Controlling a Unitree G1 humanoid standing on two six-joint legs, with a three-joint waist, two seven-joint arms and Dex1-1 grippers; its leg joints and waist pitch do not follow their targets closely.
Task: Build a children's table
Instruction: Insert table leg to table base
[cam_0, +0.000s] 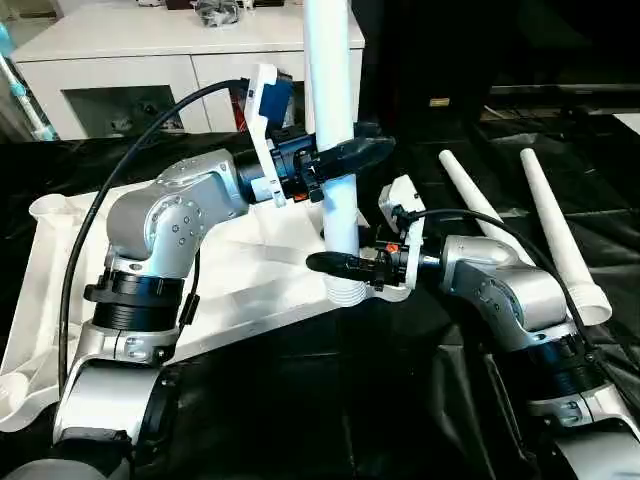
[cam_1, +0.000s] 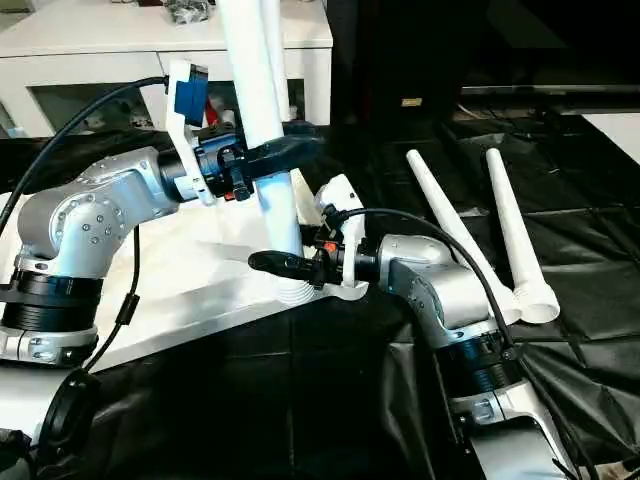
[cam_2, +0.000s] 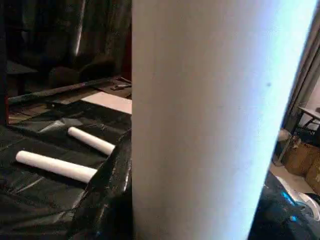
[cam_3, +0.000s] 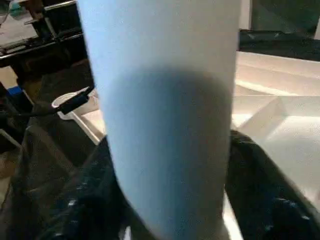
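The children's table top (cam_0: 70, 260) lies upside down on the black sheet, white and rimmed. One white leg (cam_0: 330, 90) stands upright at its near right corner, its ribbed end (cam_0: 347, 290) low at the socket. My left gripper (cam_0: 345, 155) is shut on the leg partway up. Just above the ribbed end, my right gripper (cam_0: 335, 262) wraps the leg, with a black finger on each side of it. The same leg (cam_3: 165, 125) rises close between the right fingers in the right wrist view. Two more legs (cam_0: 480, 205) (cam_0: 555, 225) lie side by side to the right.
A white cabinet with glass doors (cam_0: 130, 60) stands behind the table at the back left. Crumpled black sheeting (cam_0: 400, 400) covers the big table around the top. A black cable (cam_0: 120, 160) loops over my left arm.
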